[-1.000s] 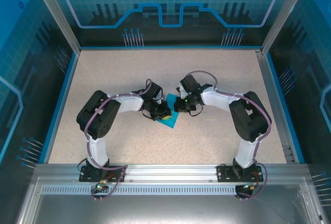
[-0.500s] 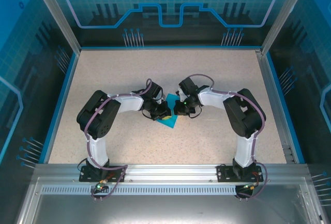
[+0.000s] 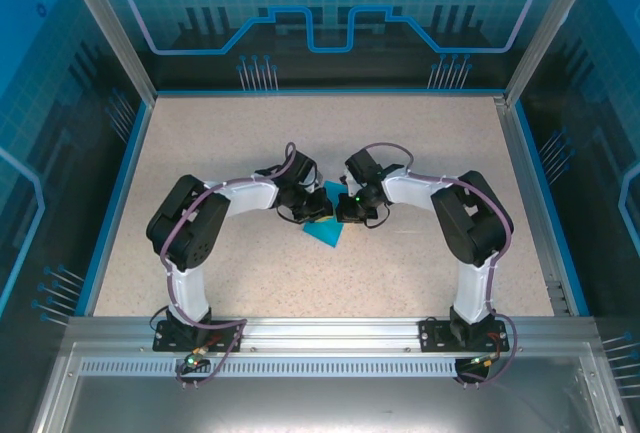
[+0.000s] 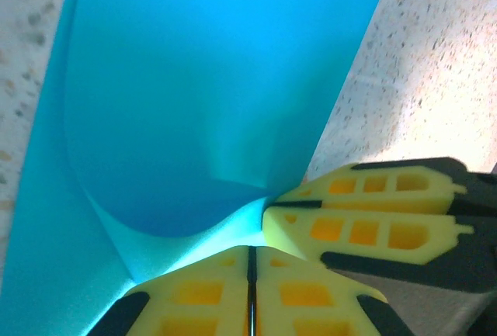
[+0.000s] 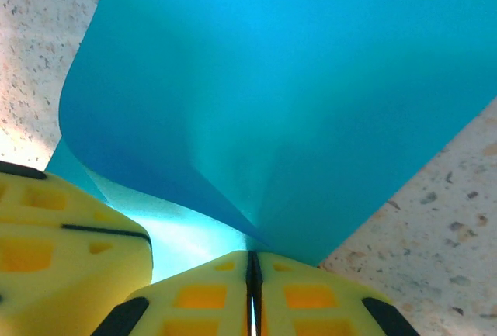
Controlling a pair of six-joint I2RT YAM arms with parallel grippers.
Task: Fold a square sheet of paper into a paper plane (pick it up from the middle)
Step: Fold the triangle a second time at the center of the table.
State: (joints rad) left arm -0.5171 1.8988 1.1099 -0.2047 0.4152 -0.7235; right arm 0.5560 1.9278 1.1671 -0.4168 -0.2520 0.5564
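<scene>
From above, a thin cyan paper sheet (image 3: 326,237) is seen on the speckled beige table (image 3: 200,143), partly covered by the left gripper (image 3: 318,209) and right gripper (image 3: 346,209). In the left wrist view, yellow ribbed fingers (image 4: 202,293) are pressed together on a curled, unmarked fold. In the right wrist view, that gripper is likewise clamped, seemingly on the same fold.
</scene>
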